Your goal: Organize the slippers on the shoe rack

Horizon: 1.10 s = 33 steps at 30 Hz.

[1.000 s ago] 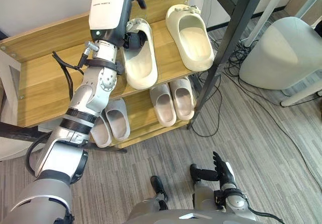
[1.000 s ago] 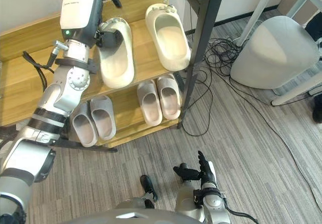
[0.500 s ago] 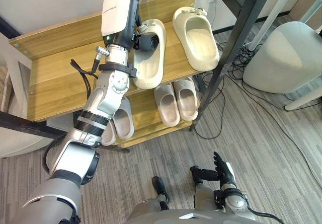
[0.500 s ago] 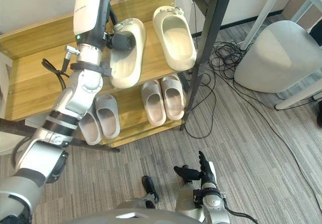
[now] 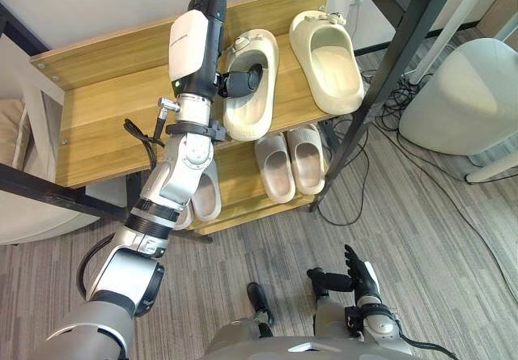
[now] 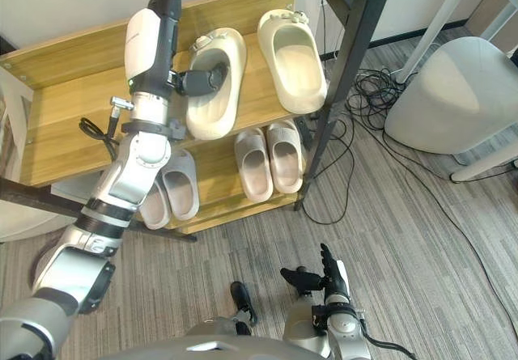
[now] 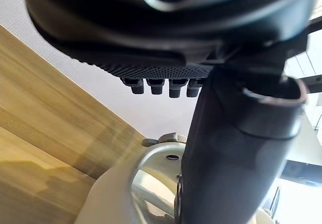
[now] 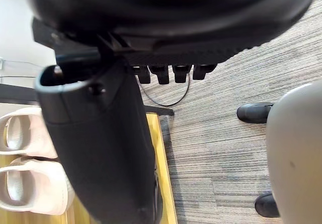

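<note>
Two cream slippers lie side by side on the top shelf of the wooden shoe rack (image 5: 97, 125), toes toward the wall. My left hand (image 5: 194, 40) is raised beside the left cream slipper (image 5: 251, 105), open, with its fingers straight toward the wall. Its thumb (image 5: 243, 78) reaches into that slipper's opening, and the left wrist view shows the same thumb (image 7: 236, 148) over the slipper (image 7: 146, 183). The right cream slipper (image 5: 328, 65) lies apart from the hand. My right hand (image 5: 356, 279) hangs low over the floor, open and holding nothing.
On the lower shelf stand a beige pair (image 5: 291, 158) and a grey pair (image 5: 204, 198), the grey one partly behind my left arm. A black slanted metal post (image 5: 388, 65) crosses the rack's right end. A grey rounded seat (image 5: 461, 93) and floor cables (image 5: 376, 125) lie to the right.
The camera has shifted. My left hand's fingers have gone from curled to straight, while its thumb stays in the left cream slipper. The right hand has not moved.
</note>
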Motion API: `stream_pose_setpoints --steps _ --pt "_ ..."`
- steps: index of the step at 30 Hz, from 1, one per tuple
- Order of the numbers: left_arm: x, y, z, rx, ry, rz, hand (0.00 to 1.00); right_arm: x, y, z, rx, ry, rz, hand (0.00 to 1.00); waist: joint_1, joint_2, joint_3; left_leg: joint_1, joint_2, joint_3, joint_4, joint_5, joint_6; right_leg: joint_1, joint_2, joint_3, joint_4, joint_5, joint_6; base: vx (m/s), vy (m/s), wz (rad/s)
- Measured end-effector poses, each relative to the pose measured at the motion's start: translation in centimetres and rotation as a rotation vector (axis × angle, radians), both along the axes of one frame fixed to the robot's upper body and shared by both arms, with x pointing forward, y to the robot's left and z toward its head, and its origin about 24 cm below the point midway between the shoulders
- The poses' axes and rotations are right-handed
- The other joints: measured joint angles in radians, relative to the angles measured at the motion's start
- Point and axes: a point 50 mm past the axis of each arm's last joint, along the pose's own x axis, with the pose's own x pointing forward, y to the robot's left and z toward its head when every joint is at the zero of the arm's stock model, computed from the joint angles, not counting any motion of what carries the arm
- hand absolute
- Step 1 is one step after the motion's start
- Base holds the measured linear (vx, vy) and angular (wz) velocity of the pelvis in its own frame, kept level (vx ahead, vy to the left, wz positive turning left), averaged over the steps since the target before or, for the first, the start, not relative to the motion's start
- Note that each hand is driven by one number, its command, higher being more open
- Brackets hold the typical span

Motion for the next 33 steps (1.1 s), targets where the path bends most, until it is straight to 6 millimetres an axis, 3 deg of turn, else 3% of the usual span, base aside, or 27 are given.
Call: stream_pose_setpoints --steps 11,19,24,26,33 --pt "-1.4 -0.6 -0.9 -0.102 0.011 -0.085 1.0 -0.2 -0.1 -0.2 -0.012 0.014 0.015 1.0 0.022 0.009 -0.006 0.014 -0.001 -0.022 0.0 0.001 0.002 0.019 -0.003 -0.022 0.013 -0.014 -0.003 0.0 0.016 0.06" --pt "-3.0 -0.4 -1.3 -0.326 0.02 -0.184 1.0 -0.3 0.0 -0.2 -0.019 0.02 0.037 1.0 0.033 0.016 -0.01 0.017 -0.002 -0.043 0.0 0.002 0.003 0.031 -0.009 -0.045 0.019 -0.022 0.004 0.0 0.011 0.08" --pt "-3.9 0.0 -3.0 -0.574 0.096 -0.253 1.0 -0.5 0.0 -0.3 -0.024 0.027 0.044 1.0 0.046 0.018 -0.012 0.023 -0.002 -0.061 0.0 0.003 0.004 0.046 -0.009 -0.063 0.018 -0.027 0.004 0.0 0.005 0.1" --pt "-4.7 -0.2 -4.7 -0.743 0.167 -0.321 1.0 -0.7 0.0 -0.4 -0.033 0.034 0.053 1.0 0.062 0.019 -0.014 0.028 -0.001 -0.066 0.0 0.003 0.004 0.054 -0.009 -0.068 0.019 -0.031 0.004 0.0 0.003 0.07" --pt "-5.5 -1.0 -7.7 -0.979 0.348 -0.453 1.0 -0.9 0.0 -0.4 -0.033 0.045 0.06 1.0 0.069 0.017 -0.018 0.037 -0.002 -0.085 0.0 0.004 0.005 0.072 -0.011 -0.087 0.019 -0.036 0.005 0.0 0.004 0.08"
